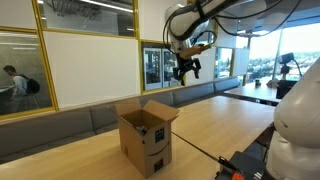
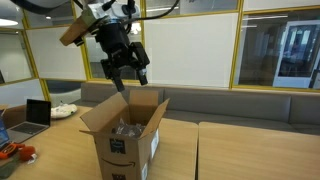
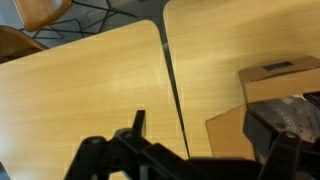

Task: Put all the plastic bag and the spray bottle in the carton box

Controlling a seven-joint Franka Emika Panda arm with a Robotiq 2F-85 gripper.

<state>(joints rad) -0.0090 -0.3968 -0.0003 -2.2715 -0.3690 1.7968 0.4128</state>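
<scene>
The carton box (image 2: pixel 126 140) stands open on the table (image 1: pixel 225 112). Crumpled material inside it is probably a plastic bag (image 2: pixel 125 128). No spray bottle is visible. The gripper (image 2: pixel 128 76) hangs above the box, spread and empty. Judgement: depositing appears done, and the next move requires locating any item outside.

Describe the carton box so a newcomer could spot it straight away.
Find the light-wood table by the glass-walled rooms. On it stands the brown carton box, flaps open, below the raised gripper. It is the only box there, with dark printing on its side.
</scene>
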